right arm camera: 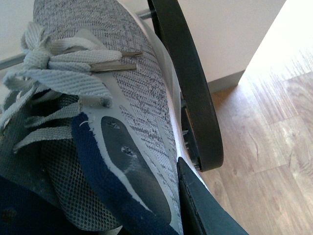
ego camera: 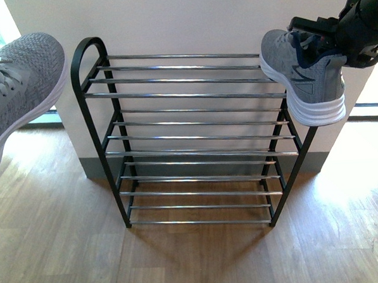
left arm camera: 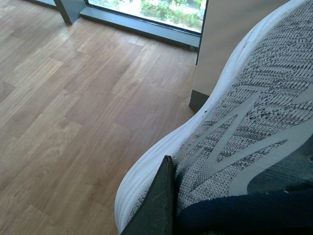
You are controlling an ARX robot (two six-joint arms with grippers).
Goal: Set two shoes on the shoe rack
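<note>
Holding one grey knit sneaker with a thick white sole [ego camera: 303, 78] by its navy heel collar, my right gripper [ego camera: 339, 42] is clamped tight, toe over the top bars at the right end of the black metal-framed shoe rack with thin silver bars [ego camera: 186, 93]. My left gripper [left arm camera: 164, 210] carries the matching second sneaker [ego camera: 18, 87] aloft, left of the rack. Both look light and soft-topped (soles stiffer), so the padded collar seems the surest hold. No readable brand, only a zigzag side mark.

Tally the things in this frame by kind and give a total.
Grey sneakers: 2
Shoe rack: 1
Total: 3
</note>
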